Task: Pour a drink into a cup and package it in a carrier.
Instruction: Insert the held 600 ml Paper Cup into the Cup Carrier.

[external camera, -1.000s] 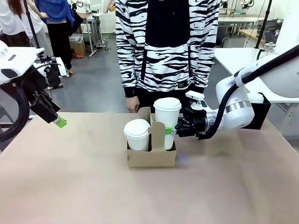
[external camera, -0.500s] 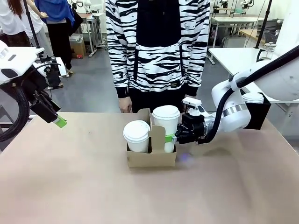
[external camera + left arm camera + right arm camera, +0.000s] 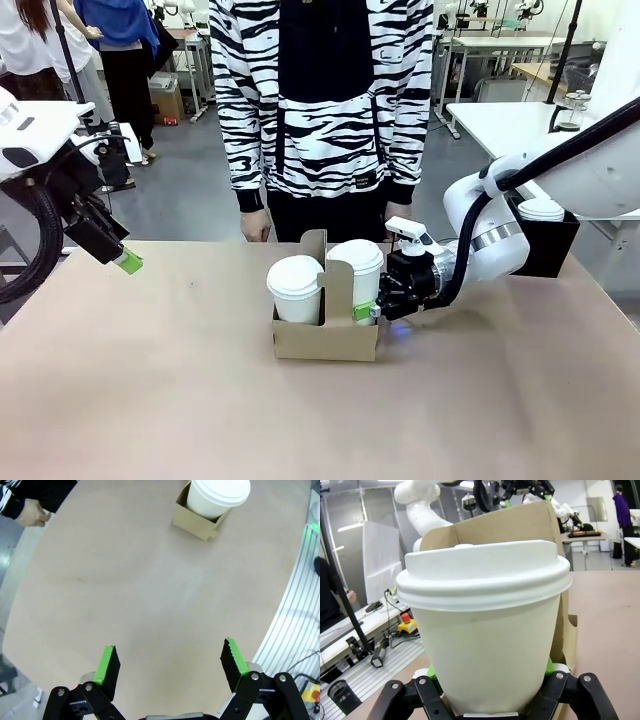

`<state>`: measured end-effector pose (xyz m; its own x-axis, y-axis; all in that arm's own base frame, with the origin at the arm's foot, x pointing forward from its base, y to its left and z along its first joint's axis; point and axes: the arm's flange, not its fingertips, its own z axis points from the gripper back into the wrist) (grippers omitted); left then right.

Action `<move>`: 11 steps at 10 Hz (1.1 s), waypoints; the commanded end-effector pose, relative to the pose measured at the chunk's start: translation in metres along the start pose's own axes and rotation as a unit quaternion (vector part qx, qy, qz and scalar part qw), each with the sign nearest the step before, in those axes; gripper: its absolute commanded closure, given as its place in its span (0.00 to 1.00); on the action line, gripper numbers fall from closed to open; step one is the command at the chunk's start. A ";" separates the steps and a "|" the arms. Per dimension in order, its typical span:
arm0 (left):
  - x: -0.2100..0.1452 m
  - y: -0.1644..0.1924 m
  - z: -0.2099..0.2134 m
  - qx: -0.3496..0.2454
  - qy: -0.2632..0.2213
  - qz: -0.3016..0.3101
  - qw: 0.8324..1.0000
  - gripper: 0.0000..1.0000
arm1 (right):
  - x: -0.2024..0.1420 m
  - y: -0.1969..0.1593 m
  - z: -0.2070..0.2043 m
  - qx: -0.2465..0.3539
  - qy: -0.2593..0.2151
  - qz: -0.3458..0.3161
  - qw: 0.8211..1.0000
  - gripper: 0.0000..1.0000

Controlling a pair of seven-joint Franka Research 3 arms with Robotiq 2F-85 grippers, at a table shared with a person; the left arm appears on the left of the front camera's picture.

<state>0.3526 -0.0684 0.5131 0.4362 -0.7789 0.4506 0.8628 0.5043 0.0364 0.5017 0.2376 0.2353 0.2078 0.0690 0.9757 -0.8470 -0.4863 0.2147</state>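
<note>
Sitting upright in the carrier's right slot, the lidded cup stands between the right gripper's pads, seemingly gripped; the left gripper hangs wide, well apart.

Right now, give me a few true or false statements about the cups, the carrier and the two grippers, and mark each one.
1. Both carrier slots hold a lidded cup. True.
2. The right gripper is at the right cup. True.
3. The left gripper grips the left cup. False: it hangs open, far off to the left.
4. The carrier lies on its side. False: it stands upright on the table.
5. A person's hand is lifting the carrier. False: it hangs behind the table edge.
</note>
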 end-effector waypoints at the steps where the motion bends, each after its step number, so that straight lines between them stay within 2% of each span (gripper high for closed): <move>1: 0.001 0.002 0.002 -0.003 0.004 0.004 1.000 0.00 | 0.001 0.000 0.001 -0.004 0.030 0.021 0.999 0.00; 7: 0.001 0.002 0.002 -0.003 0.004 0.004 1.000 0.00 | 0.021 0.012 0.017 -0.028 0.058 0.036 0.997 0.00; 11: 0.001 0.002 0.002 -0.003 0.004 0.004 1.000 0.00 | 0.047 0.044 0.048 -0.070 0.091 0.009 0.993 0.00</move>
<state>0.3526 -0.0682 0.5131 0.4365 -0.7787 0.4506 0.8626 0.5046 0.0364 0.5097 0.1881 0.2778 0.0965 0.1702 0.9807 -0.9029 -0.3997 0.1582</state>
